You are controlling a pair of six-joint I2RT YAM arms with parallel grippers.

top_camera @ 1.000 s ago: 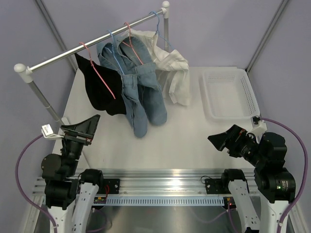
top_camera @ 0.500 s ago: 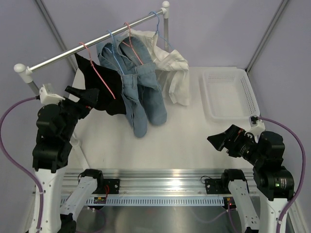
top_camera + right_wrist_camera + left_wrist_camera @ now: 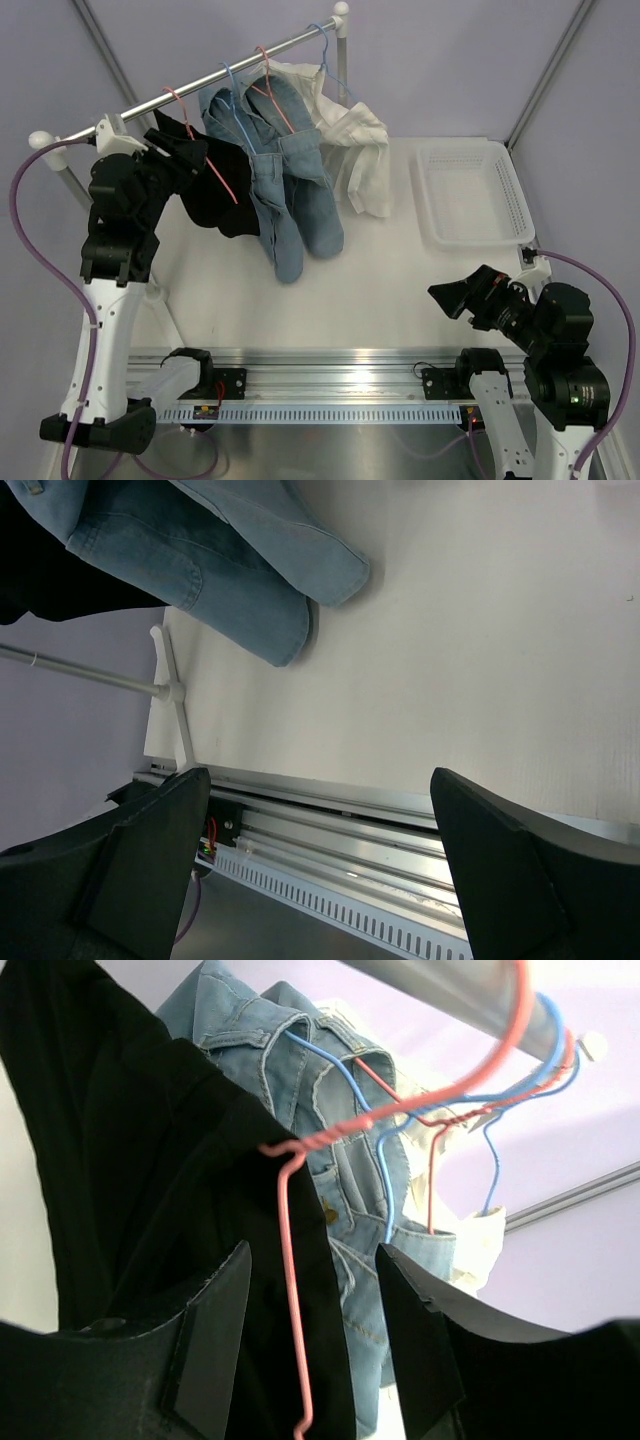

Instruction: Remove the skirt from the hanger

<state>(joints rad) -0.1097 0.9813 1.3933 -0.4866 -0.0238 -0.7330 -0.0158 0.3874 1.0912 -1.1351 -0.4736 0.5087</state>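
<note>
The small black flared fabric skirt (image 3: 213, 198) hung on the thin pink wire hanger (image 3: 288, 1260) at the silver metal rail's (image 3: 295, 41) left end. The left end effector (image 3: 315, 1345) gaped empty astride the wire (not the cloth); best to pinch the wire, then move the hanger with the skirt on it.

Lilac walls (image 3: 450, 60), white table (image 3: 400, 280), seemingly evenly lit.
</note>
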